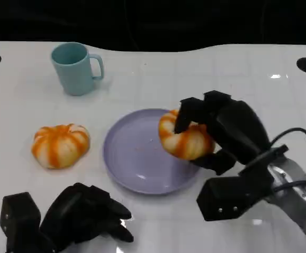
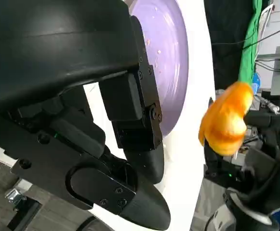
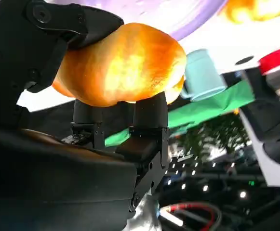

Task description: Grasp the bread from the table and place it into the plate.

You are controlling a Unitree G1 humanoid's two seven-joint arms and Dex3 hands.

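A glossy white tabletop [image 1: 205,68] runs back to a dark edge, its sheen catching the overhead lights. Over it the right hand [image 1: 216,132] grips a round orange-and-white striped bread roll [image 1: 187,139], fingers wrapped over the top and the thumb under the near side; the right wrist view shows the fingers pressed into the crust from opposite sides. The roll is over the side of the round lilac plate [image 1: 134,158] nearest that hand; whether it already rests on the rim or hangs just above it I cannot tell. The left wrist view suggests it is clear of the table.

The roll looks light and soft, with a smooth glazed crust, so it should squash under too firm a squeeze and could slip if pinched at one edge. The hold across its full width looks the sound one. It probably wants carrying a little further toward the plate's middle before letting go.

A second striped roll [image 1: 60,145] lies on the table beyond the plate from the right hand. The left hand [image 1: 81,216] hovers near it, low over the table, fingers curled in and holding nothing. A pale teal ceramic mug [image 1: 76,68] stands well behind both hands.
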